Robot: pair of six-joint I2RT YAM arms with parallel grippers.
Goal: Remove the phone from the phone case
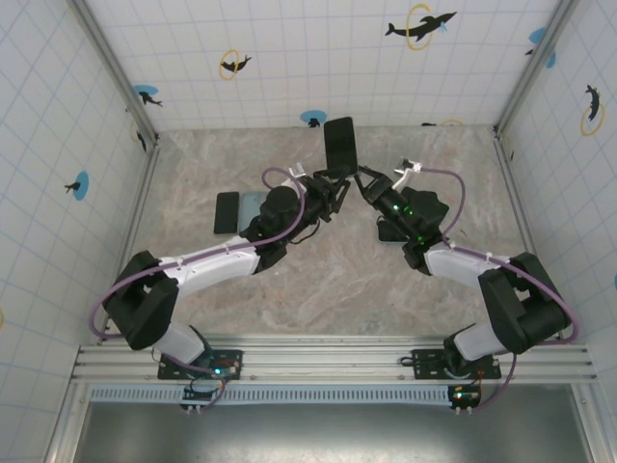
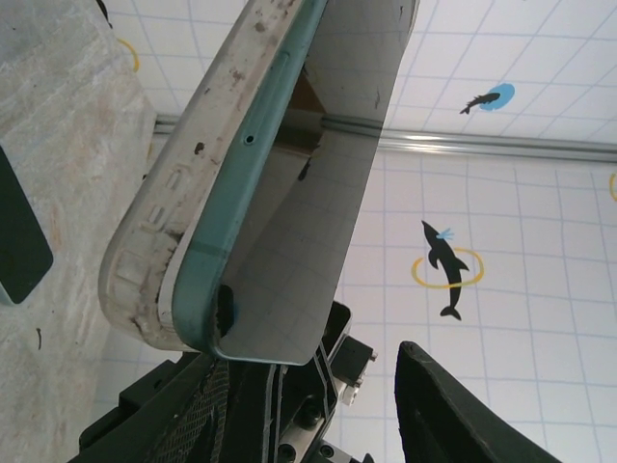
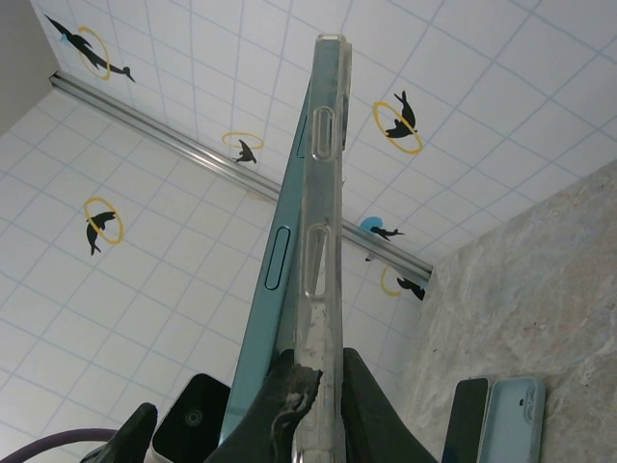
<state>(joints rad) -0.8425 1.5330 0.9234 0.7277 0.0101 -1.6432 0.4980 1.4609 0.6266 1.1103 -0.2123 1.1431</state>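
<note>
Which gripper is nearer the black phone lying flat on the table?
Left. The left gripper is to the right of the black phone, at the raised cased phone. The right gripper clamps that cased phone from its far side, farther away.

Bright, even, diffuse light; shadows are faint and soft. The phone (image 2: 318, 193) mirrors the tiled wall (image 2: 540, 241) on its glossy face.

The left arm (image 1: 207, 265) and right arm (image 1: 482, 280) both have black joints and white link covers, a purple cable (image 1: 96, 309) runs along each, small green lights (image 1: 403, 207) glow on the right wrist, and the black left fingers (image 2: 183, 424) seem partly mesh-textured.
</note>
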